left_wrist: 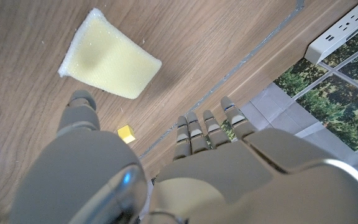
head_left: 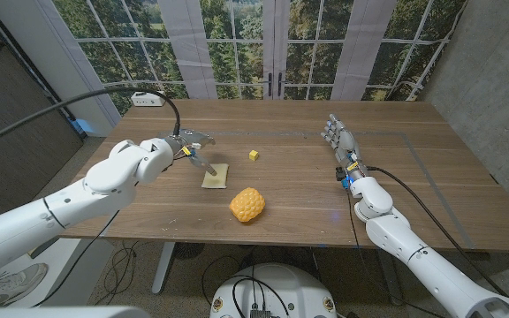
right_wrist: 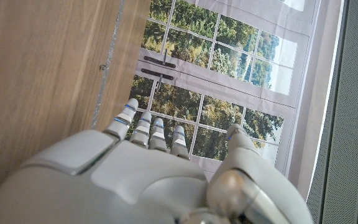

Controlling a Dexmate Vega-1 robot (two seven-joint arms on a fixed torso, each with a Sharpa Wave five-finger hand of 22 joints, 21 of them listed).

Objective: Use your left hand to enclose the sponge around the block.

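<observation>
Orange fruit [head_left: 247, 204] beside sponge [head_left: 215, 177]

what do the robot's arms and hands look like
Both arms are smooth, rounded white shells, each with a black cable running along it. The left hand and right hand are grey with segmented fingers; the right wrist carries small blue and yellow markings.

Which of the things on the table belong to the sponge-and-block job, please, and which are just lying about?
Belong to the job:
- sponge, flat on the table
- block, small and yellow, apart from the sponge
- left robot hand, holding nothing, beside the sponge

Just lying about:
- orange-yellow bumpy fruit-like object, near the front
- power strip, at the far edge
- right robot hand, holding nothing
</observation>
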